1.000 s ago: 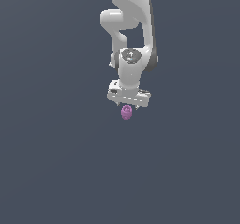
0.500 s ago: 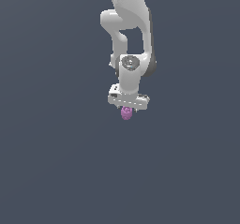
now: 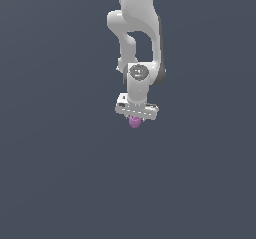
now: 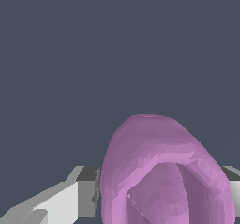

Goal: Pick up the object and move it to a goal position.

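Clamping fingers (image 4: 77, 197) around object (image 3: 134, 122)

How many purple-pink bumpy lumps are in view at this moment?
1. The single purple-pink bumpy lump sits between the fingers of the white gripper, directly beneath the arm; the wrist view shows it close up. No others are visible.

gripper (image 3: 135, 117) lowered slightly, purple object (image 3: 134, 122) still in place, apparently
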